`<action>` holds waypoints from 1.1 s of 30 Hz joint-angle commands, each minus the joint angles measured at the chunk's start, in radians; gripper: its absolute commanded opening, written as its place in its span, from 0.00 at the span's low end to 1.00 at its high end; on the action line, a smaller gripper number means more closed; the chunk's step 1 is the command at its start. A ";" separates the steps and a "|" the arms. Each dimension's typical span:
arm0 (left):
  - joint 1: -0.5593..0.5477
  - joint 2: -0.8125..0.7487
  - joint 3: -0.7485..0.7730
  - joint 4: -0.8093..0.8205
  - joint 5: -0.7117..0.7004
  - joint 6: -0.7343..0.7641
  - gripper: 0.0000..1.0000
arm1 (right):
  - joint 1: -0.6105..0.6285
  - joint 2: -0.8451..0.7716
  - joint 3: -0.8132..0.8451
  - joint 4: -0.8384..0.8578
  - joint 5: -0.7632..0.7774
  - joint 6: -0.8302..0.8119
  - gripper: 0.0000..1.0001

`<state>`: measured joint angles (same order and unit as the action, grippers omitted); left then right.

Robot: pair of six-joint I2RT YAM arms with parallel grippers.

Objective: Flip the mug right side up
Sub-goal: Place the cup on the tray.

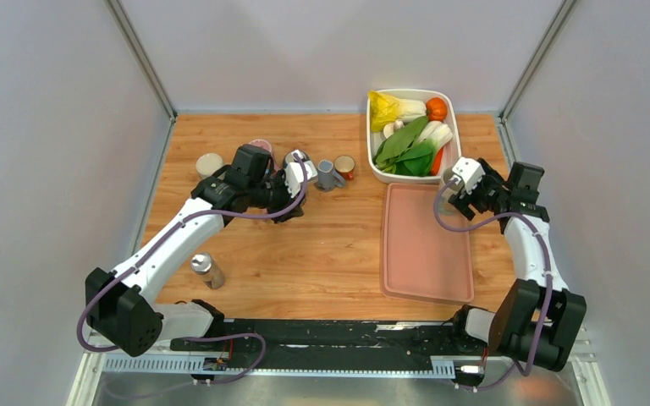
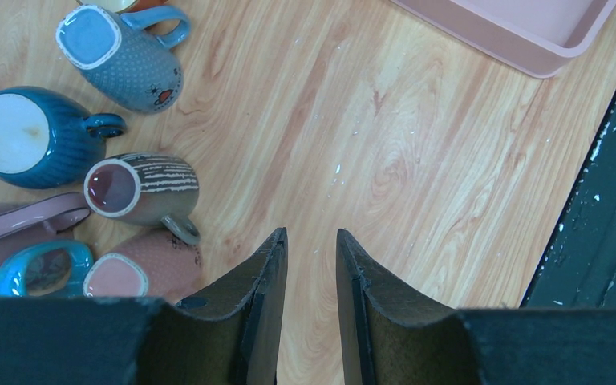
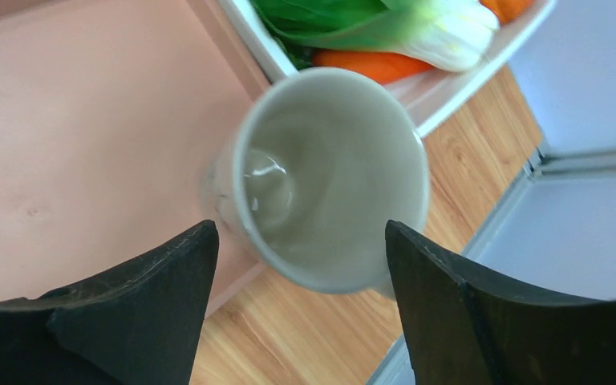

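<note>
The left arm (image 1: pixel 173 233) extends from its near-left base diagonally forward and inward, with the wrist pitched downward. The left gripper (image 1: pixel 296 176) points at the table surface; in the wrist view its fingers (image 2: pixel 261 281) stand nearly parallel with a narrow gap and nothing between them. The right arm (image 1: pixel 529 245) rises from its near-right base, bends at the far end, and turns inward. The right gripper (image 1: pixel 461 182) faces down; its fingers (image 3: pixel 168 281) are spread wide apart.
</note>
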<state>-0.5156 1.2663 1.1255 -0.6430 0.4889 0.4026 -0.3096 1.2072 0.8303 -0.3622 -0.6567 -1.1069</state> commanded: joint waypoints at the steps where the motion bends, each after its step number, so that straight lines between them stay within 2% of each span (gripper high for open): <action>1: -0.001 -0.027 0.002 0.033 0.015 0.016 0.36 | 0.057 0.036 0.054 -0.134 -0.034 -0.169 0.79; 11: 0.000 -0.026 0.003 0.032 0.012 0.021 0.36 | 0.074 0.127 0.102 -0.169 0.033 -0.197 0.63; 17: 0.000 -0.020 0.002 0.041 0.020 0.009 0.36 | 0.077 0.133 0.080 -0.086 0.061 -0.216 0.56; 33: -0.001 -0.026 -0.009 0.048 0.016 0.005 0.36 | 0.159 0.149 0.045 0.044 0.107 -0.211 0.54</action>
<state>-0.5156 1.2659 1.1244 -0.6258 0.4881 0.4026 -0.1581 1.3479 0.8806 -0.3943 -0.5648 -1.2854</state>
